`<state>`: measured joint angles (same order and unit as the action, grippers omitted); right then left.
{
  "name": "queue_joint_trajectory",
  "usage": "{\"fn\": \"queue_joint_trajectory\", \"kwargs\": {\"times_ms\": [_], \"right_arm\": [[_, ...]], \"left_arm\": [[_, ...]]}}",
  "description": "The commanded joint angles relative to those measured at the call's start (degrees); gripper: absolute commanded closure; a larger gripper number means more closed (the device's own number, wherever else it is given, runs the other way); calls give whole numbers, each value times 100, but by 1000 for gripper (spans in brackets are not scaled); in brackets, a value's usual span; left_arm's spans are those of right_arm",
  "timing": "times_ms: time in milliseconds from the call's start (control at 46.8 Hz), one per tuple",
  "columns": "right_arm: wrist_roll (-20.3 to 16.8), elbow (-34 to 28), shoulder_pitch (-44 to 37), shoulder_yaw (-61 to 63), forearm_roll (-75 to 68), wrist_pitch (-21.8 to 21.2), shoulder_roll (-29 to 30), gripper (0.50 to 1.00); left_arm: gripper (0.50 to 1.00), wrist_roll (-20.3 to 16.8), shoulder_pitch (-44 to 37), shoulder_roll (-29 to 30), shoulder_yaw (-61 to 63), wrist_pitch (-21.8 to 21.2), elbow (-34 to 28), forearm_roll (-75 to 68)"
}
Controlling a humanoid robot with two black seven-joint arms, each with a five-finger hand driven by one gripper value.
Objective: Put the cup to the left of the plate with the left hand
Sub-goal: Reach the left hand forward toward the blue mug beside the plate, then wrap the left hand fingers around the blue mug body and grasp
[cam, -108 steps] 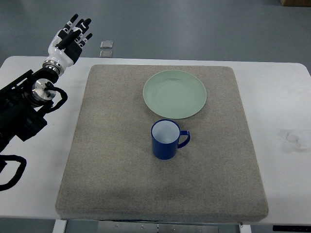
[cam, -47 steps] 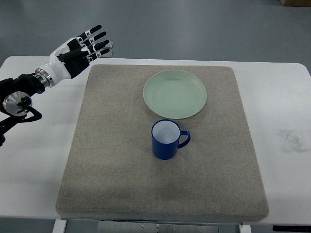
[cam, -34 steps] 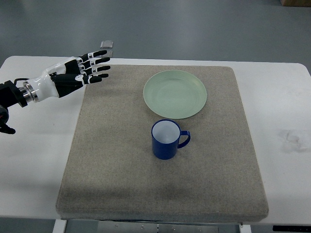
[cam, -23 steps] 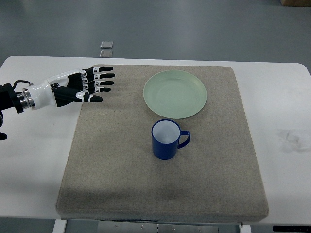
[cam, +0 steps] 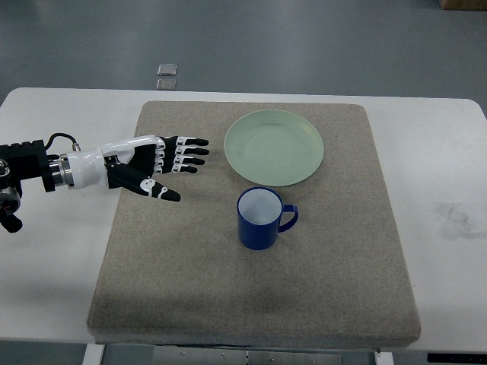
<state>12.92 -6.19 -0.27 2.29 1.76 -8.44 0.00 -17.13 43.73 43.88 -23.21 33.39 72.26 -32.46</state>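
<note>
Reaching: left hand [cam: 156, 163] hovering with fingers spread and holding nothing, cup [cam: 259, 218] ahead and nearer the robot. Next: closing around the cup's body, plate [cam: 274, 147] staying just beyond.

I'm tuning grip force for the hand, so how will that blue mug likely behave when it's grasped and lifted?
The blue mug looks rigid, with a glossy finish, so it may be somewhat slippery. It appears empty, so probably light. Standing upright on the felt-like mat, it seems stable, though its side handle could shift the balance. The left hand is open, not yet touching it.
</note>
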Motion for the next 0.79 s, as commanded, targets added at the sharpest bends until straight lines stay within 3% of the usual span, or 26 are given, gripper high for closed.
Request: {"fn": "queue_joint_trajectory", "kwargs": {"times_ms": [0,213,768], "right_arm": [[0,3,0,0,0,0,0,568],[0,-5,0,0,0,0,0,568],[0,-5,0,0,0,0,0,568]], "left_arm": [[504,-36,-32,-81,-8,-8,-1,-15],[504,-300,-111,-265,-8,-8,-19,-32],[510,-353,-454,-880,-17,-123,-124,-647]]}}
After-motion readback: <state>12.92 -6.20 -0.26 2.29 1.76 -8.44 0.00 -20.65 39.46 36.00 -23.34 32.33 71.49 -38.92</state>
